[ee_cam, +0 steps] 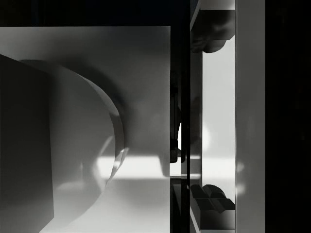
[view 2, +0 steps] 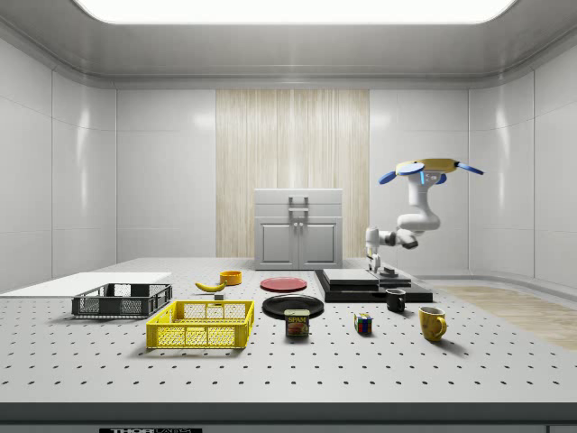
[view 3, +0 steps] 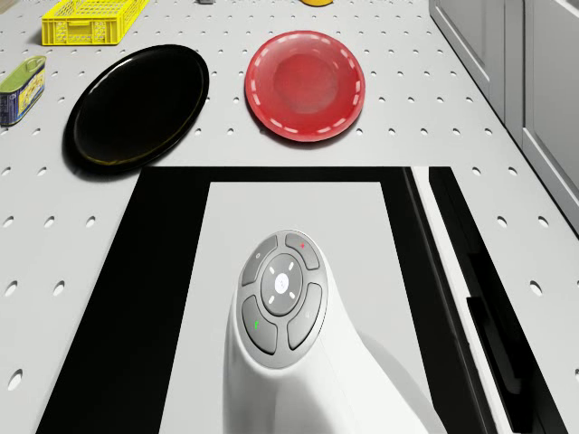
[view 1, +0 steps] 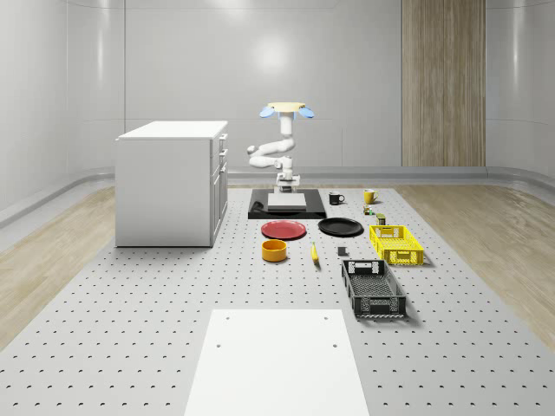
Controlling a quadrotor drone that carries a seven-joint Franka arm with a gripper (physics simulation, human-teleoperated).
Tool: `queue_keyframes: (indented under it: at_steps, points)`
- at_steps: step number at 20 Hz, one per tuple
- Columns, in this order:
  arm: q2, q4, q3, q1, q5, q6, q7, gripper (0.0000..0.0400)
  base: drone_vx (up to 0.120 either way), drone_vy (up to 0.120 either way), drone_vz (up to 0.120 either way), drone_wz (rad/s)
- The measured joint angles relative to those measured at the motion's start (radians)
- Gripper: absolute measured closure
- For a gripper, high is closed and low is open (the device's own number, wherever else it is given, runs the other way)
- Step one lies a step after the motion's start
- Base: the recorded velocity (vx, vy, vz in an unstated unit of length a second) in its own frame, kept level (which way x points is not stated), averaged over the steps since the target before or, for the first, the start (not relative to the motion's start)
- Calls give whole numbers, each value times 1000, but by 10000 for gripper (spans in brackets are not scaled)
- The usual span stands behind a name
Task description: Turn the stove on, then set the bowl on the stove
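The stove [view 1: 286, 206] is a flat black slab with a grey plate [view 3: 289, 226], lying beside the white cabinet. The drone [view 1: 286, 110] hovers above the stove's far end, its arm folded downward. My gripper [view 1: 286, 184] hangs just over the stove's far edge [view 2: 375, 264]. In the wrist view the gripper [ee_cam: 213, 116] is very close to the stove's surface, and its fingers [ee_cam: 210, 34] stand wide apart with nothing between them. The orange bowl [view 1: 275, 250] sits on the table past the red plate, well away from the gripper [view 2: 231, 278].
A red plate [view 1: 284, 230] and a black plate [view 1: 340, 227] lie in front of the stove. The white cabinet [view 1: 172, 182] stands close beside it. Two mugs [view 1: 336, 198], a can [view 2: 297, 323], a banana [view 1: 314, 253], a yellow crate [view 1: 395, 244] and a black crate [view 1: 373, 289] lie on the whole-scene view's right.
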Motion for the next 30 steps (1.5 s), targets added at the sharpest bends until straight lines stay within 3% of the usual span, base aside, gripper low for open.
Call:
queue_keyframes:
  at_steps: [30]
  points:
    - [-41,4,12,-21,24,39,18,0,120,-17,0,0]
